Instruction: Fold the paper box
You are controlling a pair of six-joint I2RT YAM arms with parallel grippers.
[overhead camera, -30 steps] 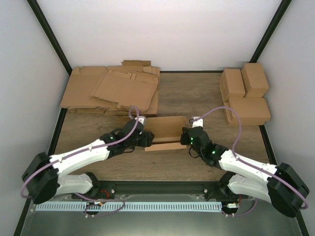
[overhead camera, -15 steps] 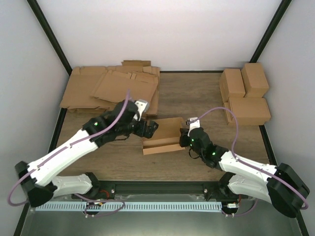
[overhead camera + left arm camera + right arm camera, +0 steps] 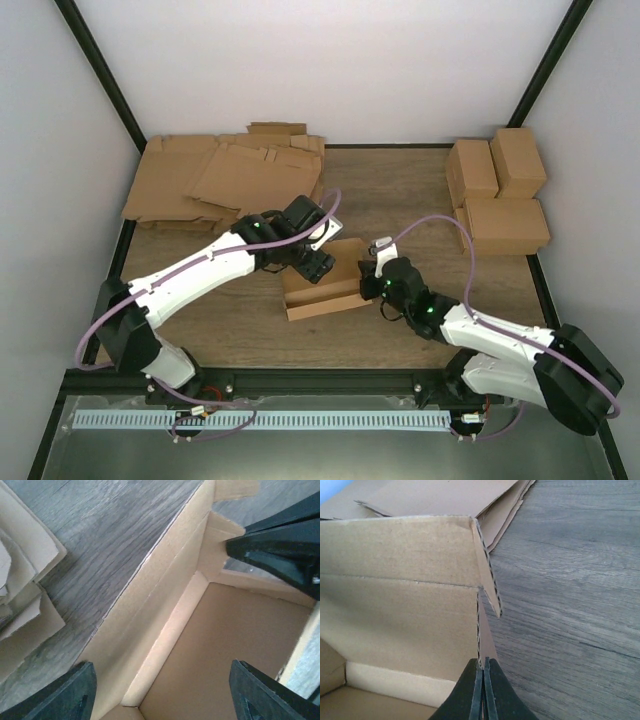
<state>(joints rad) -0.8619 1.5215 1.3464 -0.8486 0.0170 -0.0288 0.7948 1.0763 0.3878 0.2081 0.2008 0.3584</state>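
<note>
Plainly, the small brown cardboard paper box [image 3: 325,303] sits half-formed and open-topped in the middle of the dark wooden table [image 3: 400,190], between the two arms. The right gripper [image 3: 482,669] is pinched tight on the thin edge of its end wall. The left gripper [image 3: 318,263] hovers with fingers apart astride the far long wall, gripping nothing. If the left presses off-crease, the wall may buckle, or the box may twist out of that single narrow pinch and skid.
</note>
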